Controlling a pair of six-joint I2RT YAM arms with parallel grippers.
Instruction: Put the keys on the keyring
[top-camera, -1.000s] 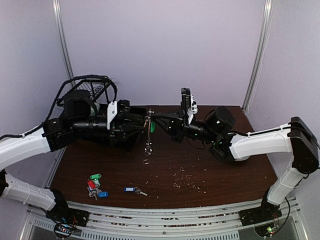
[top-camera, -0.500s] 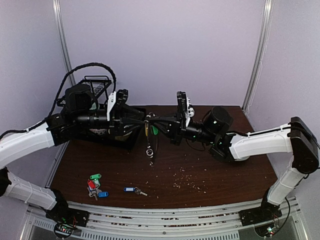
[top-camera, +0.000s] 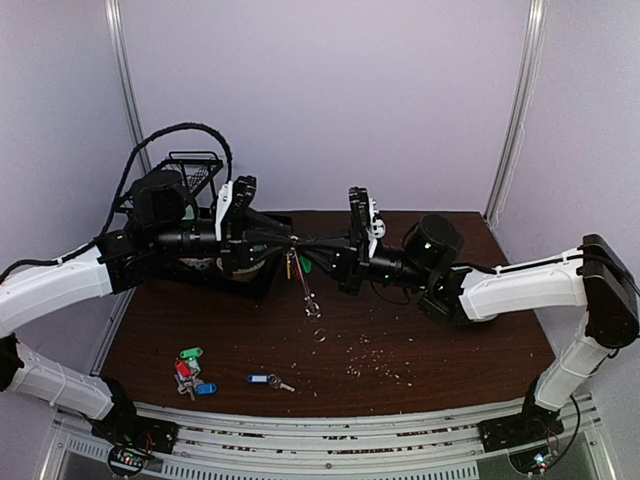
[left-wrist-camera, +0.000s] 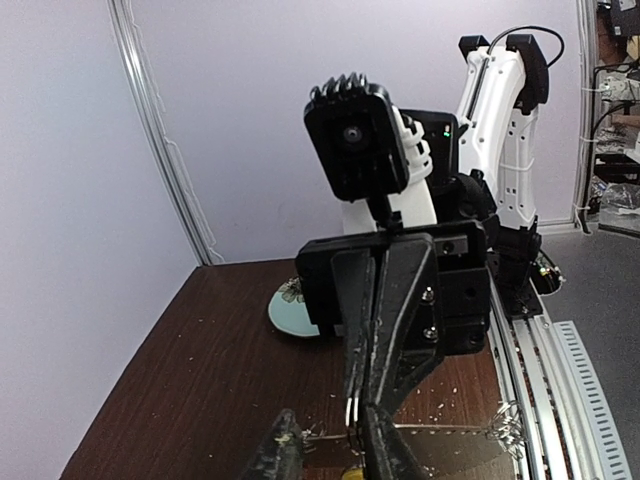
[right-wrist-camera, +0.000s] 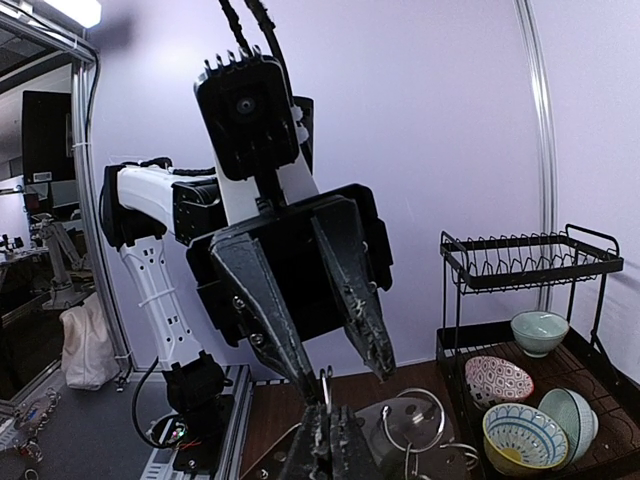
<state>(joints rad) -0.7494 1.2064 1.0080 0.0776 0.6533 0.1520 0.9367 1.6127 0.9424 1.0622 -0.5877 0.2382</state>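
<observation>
Right end effector (left-wrist-camera: 356, 420) clamped on flat silver keyring (right-wrist-camera: 395, 425); left end effector (right-wrist-camera: 342, 375) unclear

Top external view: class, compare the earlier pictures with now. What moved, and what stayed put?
The left arm rose a little and the right gripper edged slightly left. The keyring hanging between the grippers swung its lower end to the right. Unchanged: the left gripper and right gripper still meet above mid-table, the right one shut on the keyring's top, and the loose keys lie by the near edge.
</observation>
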